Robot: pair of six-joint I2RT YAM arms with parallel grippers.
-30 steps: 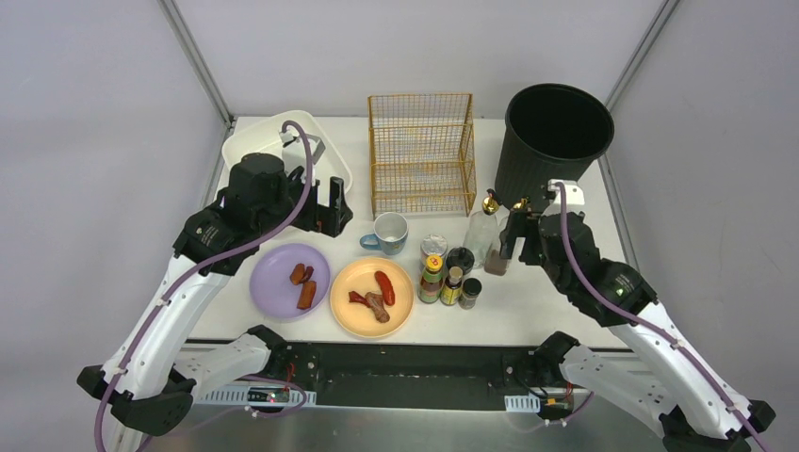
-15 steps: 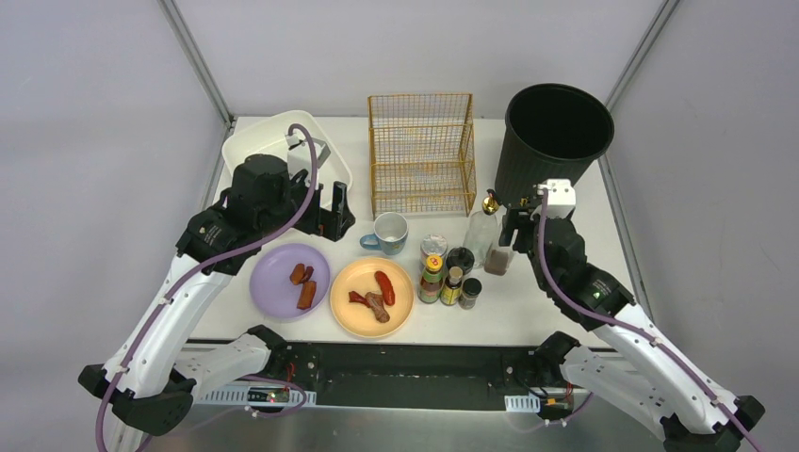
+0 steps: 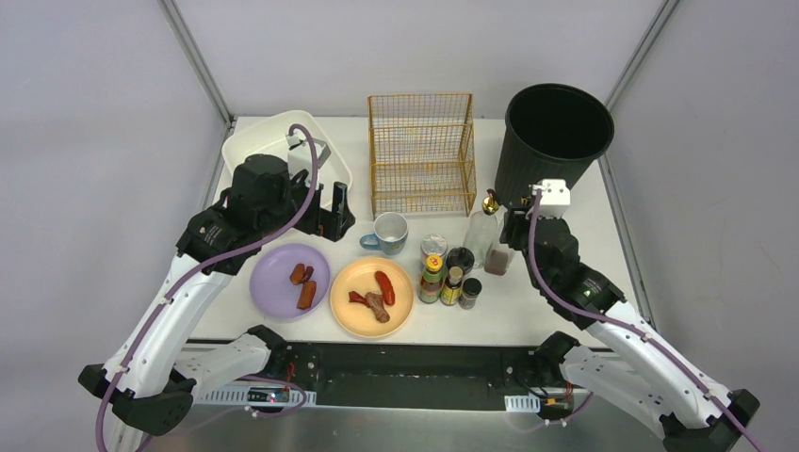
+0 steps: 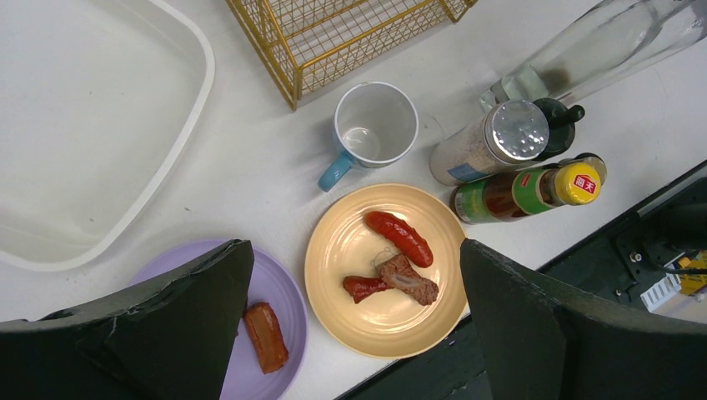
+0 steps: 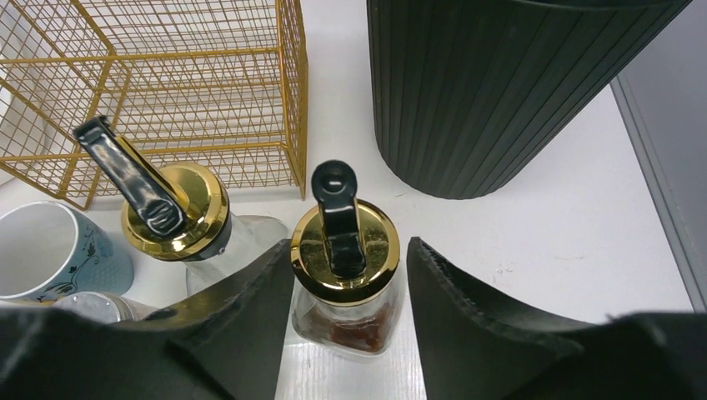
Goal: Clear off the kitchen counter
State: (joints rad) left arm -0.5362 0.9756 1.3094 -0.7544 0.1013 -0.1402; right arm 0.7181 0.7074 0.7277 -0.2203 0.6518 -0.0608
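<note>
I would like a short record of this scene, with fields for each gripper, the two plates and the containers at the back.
Left gripper: open, holding nothing, over the counter
Right gripper: closing, fingers on either side of a small gold-capped bottle
Purple plate: sausage pieces
Yellow plate: red sausage, meat chunk
Back: white basin, wire basket, black bin

Plain pale grey walls (image 3: 396,42) on three sides, slanted metal corner posts (image 3: 198,64) — soft, even light
</note>
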